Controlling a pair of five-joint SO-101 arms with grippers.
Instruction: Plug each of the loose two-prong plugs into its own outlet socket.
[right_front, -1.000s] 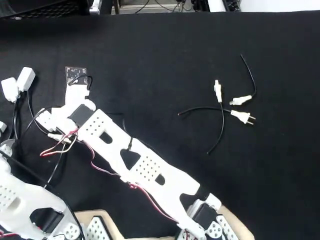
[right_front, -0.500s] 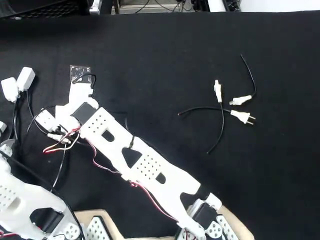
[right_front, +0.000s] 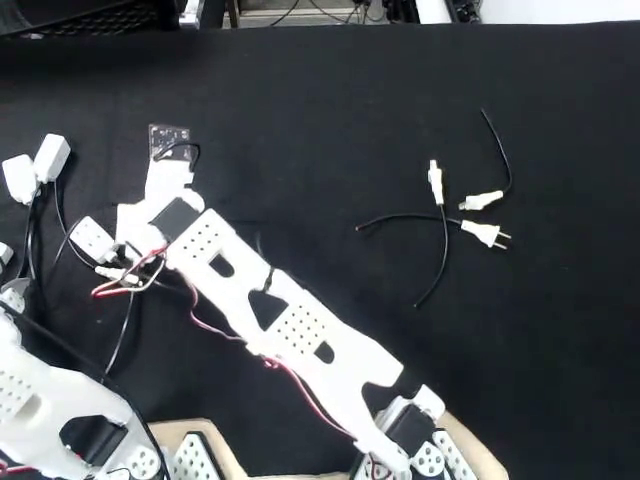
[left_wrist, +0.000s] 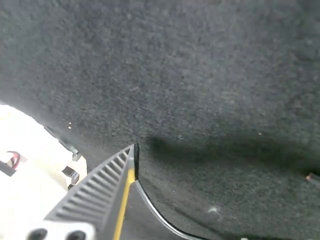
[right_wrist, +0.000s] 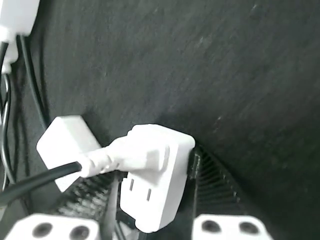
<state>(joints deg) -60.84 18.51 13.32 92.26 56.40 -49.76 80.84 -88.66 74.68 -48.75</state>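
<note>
Clenched on a white outlet socket (right_wrist: 155, 150), the right gripper (right_wrist: 152, 200) had drifted slightly outward, probably carrying it toward the loose plugs (right_front: 482, 201), which lay well apart from it, unplugged.

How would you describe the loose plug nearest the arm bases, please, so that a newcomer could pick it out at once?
Look at the right half of the black table, where three white plugs lie among thin, crossing black cords. The nearest plug is the one of the three closest to the arm bases. Its two prongs point toward the table's right edge.
</note>
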